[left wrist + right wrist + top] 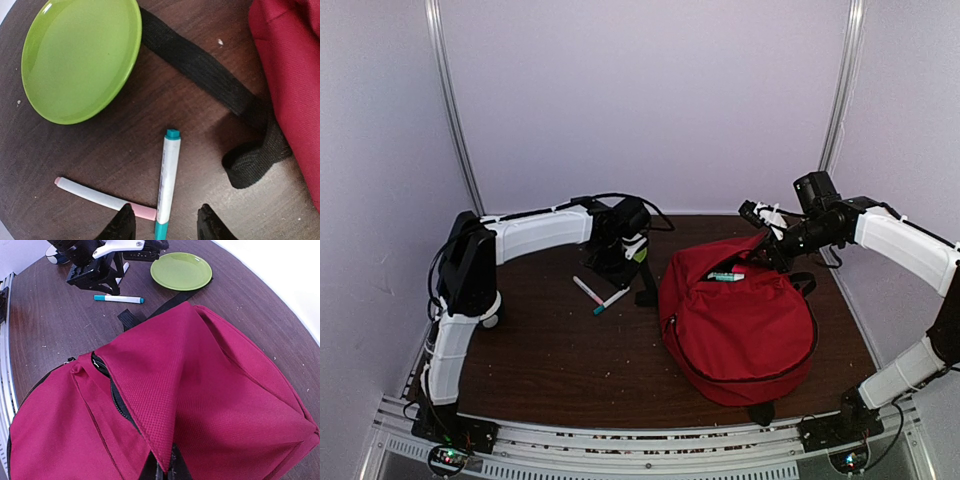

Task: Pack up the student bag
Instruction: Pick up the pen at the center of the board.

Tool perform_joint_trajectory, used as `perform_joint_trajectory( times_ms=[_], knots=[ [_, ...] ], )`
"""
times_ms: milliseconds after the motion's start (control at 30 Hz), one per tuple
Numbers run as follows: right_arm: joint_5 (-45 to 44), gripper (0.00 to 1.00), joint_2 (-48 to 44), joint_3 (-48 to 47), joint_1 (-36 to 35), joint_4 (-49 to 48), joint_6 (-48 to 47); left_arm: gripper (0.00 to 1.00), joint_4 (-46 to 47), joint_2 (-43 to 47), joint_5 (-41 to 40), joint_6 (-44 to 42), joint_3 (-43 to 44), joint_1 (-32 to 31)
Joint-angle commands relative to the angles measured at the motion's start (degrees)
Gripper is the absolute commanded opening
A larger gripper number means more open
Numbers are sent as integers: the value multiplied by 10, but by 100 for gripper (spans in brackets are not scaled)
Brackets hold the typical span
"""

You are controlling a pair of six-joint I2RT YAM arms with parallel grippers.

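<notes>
The left arm reaches over the left half of the tabletop [550, 360] toward the middle of its back edge. The left gripper [166, 226] hangs released just above the wood. Its two dark fingertips [125, 224] stand apart on either side of the lower end of the teal marker [167, 175], with a gap on each side and nothing grasped.

The pink marker [102, 197] lies left of the teal one, and its pink end meets the teal barrel, so the two make a V. Both rest left of centre, nearer the back edge than the front.

Behind them, by the middle of the back edge, sits the green plate [82, 60], upright and bare. A black strap [210, 75] runs out from under the plate's right rim across the wood to the bag [740, 330].

The bag lies on the right half of the tabletop, reaching from near the back edge almost to the front edge. Its zipper is undone at the back end, and another marker [725, 276] shows in the opening.

The right gripper [162, 467] is clenched on a fold of the bag's red flap, holding it up in a peak above the opening, toward the right back corner.
</notes>
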State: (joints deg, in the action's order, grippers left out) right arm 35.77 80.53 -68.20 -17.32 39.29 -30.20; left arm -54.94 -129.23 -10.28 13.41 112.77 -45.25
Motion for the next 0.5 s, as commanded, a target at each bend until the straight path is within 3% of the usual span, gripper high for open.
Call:
perform_joint_trajectory(
  times_ms=[0,200,467],
  knots=[
    [22,0,-15,5,-2,0,1,46,-44,-41,14,1,52,16],
    [26,0,-14,3,-1,2,4,45,-54,-71,58,-4,77,22],
    [27,0,-16,9,-2,2,-2,36,-76,-92,69,0,77,28]
  ],
)
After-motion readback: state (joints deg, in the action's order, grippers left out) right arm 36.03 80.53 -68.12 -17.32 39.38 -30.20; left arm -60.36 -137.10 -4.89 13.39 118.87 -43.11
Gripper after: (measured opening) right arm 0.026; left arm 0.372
